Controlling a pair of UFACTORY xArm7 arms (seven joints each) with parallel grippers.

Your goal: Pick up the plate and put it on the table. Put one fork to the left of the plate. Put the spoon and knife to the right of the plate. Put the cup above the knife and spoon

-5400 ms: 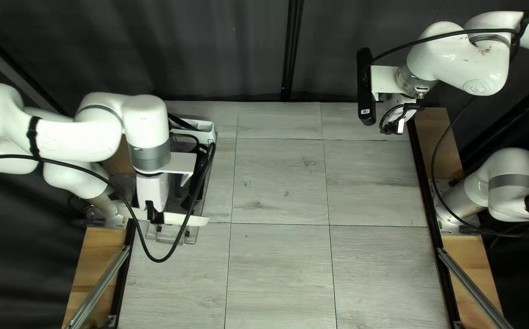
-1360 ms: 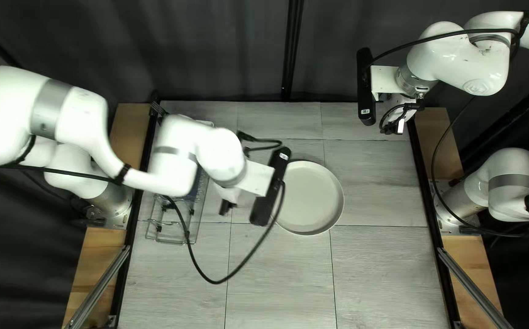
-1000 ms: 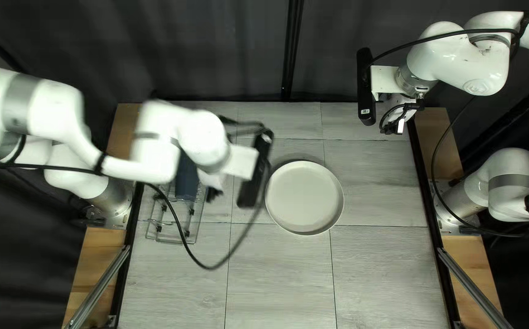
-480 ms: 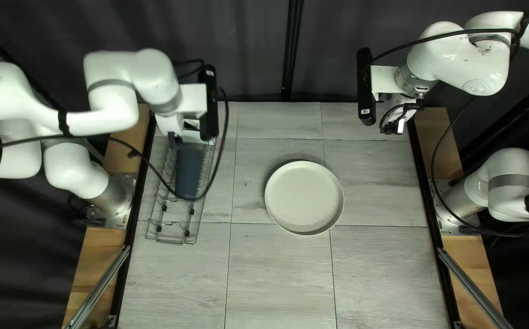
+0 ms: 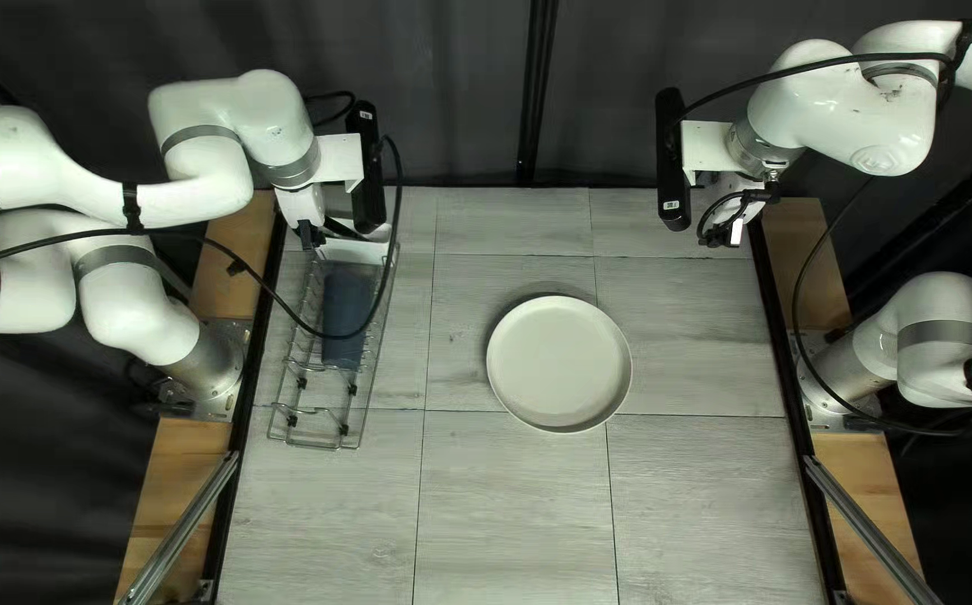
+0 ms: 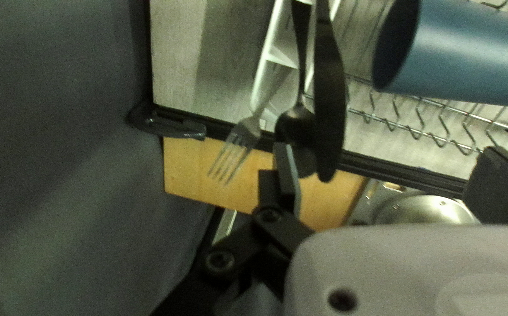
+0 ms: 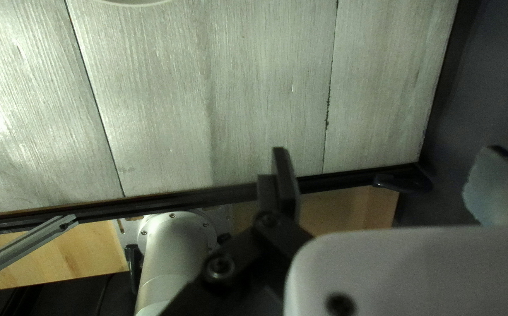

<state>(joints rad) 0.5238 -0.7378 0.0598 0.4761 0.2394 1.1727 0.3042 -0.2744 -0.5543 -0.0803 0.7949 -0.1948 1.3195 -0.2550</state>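
Top left view shows you the round, pale plate flat on the bench, near the middle. Your left gripper is over the far end of the wire rack, by the white holder. Look at the left wrist view: its fingers are wide open and hold nothing. The spoon and knife are side by side in the holder, close to one finger — you can't tell if they touch it. The fork is on the spoon's other side, and the blue cup is in the rack. Your right gripper is at the bench's far right corner — open too, with nothing in it.
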